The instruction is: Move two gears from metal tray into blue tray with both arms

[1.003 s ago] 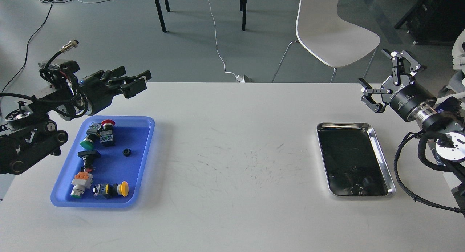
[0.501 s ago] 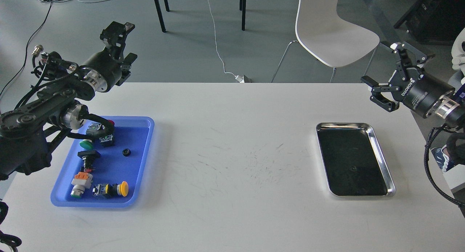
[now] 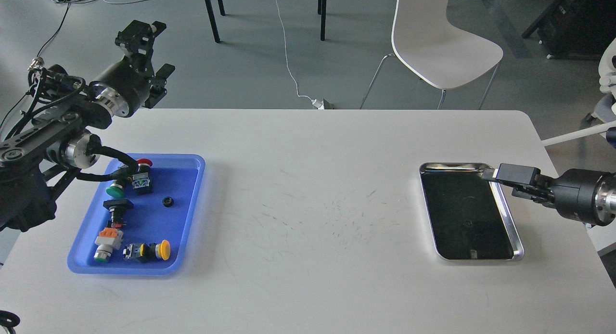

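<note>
Right hand [image 3: 493, 173], grip unreadable, over metal tray [image 3: 505, 204] rim; push buttons [image 3: 130, 213] clear of gear [image 3: 167, 201].

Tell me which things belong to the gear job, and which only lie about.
Job: gear, blue tray, metal tray, left gripper, right gripper.
Lying about: push buttons in the blue tray, white chair, floor cable.

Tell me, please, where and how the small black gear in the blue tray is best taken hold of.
Probably by its outer rim, coming straight down from above: the gear seems to lie flat on the floor of the blue tray, too low for a side approach. Bare floor surrounds it, so fingers can close across it.
</note>
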Controlling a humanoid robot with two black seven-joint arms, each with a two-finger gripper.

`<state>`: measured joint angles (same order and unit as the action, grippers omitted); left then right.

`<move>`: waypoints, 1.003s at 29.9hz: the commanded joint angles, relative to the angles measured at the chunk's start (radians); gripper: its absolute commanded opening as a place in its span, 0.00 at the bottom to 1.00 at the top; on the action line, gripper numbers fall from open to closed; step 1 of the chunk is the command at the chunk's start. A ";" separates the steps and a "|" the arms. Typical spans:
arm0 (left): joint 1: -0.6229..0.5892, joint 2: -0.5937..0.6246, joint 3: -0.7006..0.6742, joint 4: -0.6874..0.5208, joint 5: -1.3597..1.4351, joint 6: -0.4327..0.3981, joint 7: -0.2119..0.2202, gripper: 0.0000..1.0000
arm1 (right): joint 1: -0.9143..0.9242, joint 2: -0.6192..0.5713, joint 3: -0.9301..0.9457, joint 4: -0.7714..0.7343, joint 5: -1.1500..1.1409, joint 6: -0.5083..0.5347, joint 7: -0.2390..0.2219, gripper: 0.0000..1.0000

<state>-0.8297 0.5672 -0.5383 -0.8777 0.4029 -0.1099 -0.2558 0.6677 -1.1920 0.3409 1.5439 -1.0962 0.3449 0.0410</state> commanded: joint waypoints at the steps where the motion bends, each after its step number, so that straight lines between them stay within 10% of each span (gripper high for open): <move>1: 0.001 -0.004 -0.002 -0.003 0.001 0.004 0.000 0.97 | 0.001 0.031 -0.043 -0.013 -0.051 0.000 -0.012 0.95; 30: 0.000 -0.003 -0.011 -0.003 0.001 0.010 -0.019 0.97 | 0.449 0.337 -0.621 -0.228 -0.045 0.026 -0.019 0.85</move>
<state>-0.8299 0.5645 -0.5493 -0.8805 0.4035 -0.1009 -0.2734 1.0576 -0.8811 -0.2047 1.3207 -1.1415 0.3641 0.0203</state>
